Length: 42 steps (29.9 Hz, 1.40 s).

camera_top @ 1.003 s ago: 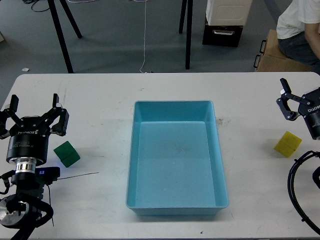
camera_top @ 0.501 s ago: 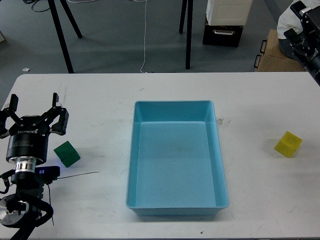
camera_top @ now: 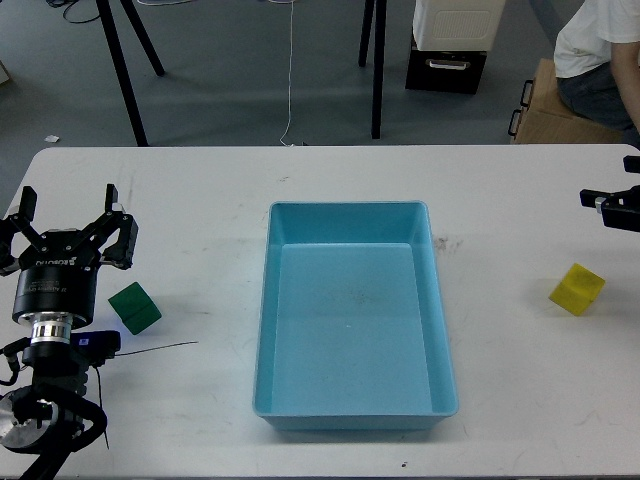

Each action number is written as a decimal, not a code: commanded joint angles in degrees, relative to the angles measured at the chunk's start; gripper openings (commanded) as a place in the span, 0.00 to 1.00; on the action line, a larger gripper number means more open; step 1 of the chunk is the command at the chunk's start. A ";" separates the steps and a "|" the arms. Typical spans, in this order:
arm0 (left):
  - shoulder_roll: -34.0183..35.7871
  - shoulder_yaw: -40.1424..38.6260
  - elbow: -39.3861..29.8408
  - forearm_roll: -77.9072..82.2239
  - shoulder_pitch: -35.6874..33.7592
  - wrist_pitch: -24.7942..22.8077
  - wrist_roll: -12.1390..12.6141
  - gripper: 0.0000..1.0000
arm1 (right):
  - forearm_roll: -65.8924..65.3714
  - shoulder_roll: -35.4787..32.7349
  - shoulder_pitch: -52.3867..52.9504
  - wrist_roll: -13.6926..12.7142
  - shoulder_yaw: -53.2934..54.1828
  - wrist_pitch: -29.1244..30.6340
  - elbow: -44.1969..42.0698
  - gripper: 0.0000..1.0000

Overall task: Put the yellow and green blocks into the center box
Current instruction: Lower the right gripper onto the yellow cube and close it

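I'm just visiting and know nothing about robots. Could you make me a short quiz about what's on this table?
1. True or false: the blue box already holds a block.
2. Which block lies nearer the left gripper: A) yellow block, B) green block?
3. Fill in: the yellow block lies to the ____ of the box.

Key: 1. False, the box is empty. 2. B. 3. Right.

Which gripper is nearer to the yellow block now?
Right. The right gripper sits just beyond the yellow block; the left gripper is across the blue box, above the green block.
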 commanded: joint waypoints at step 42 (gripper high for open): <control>-0.79 0.00 1.33 -0.01 -0.17 0.00 0.00 1.00 | -3.84 16.94 1.47 -0.02 -13.11 3.34 -16.10 0.69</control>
